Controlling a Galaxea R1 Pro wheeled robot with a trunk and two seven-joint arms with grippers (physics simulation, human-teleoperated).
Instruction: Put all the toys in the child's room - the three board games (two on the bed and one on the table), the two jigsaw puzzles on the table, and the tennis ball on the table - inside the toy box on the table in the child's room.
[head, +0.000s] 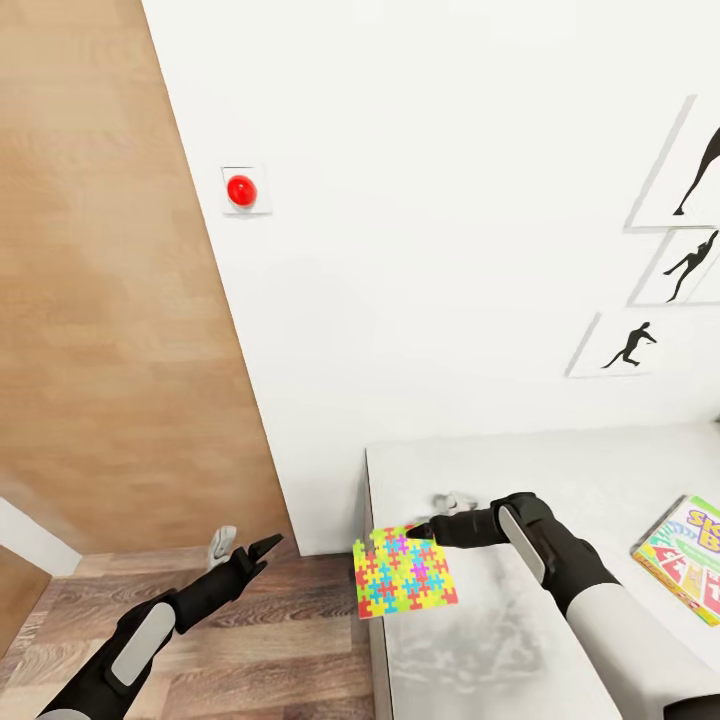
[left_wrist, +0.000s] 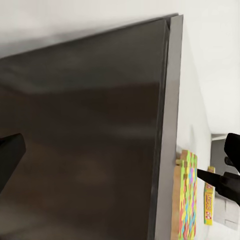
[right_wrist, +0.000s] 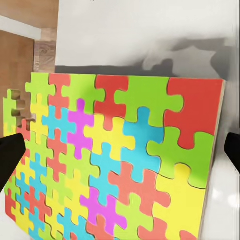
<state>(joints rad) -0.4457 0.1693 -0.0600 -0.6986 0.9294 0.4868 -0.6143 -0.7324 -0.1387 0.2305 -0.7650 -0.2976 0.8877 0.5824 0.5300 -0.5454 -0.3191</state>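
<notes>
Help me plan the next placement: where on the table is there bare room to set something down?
The widest bare stretch of the table lies between the jigsaw puzzle at its left edge and the Skip-Bo box at the right, though the right arm hangs over its near part. Its left edge is crowded: the puzzle overhangs it there, by the right tool.

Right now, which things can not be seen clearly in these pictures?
- Skip-Bo box: cut by the head view's right edge.
- Jigsaw puzzle: lower part cut by the right wrist view's bottom edge; whether the right end effector grips it is unclear.
- Table: its near part is hidden by the right arm.
</notes>
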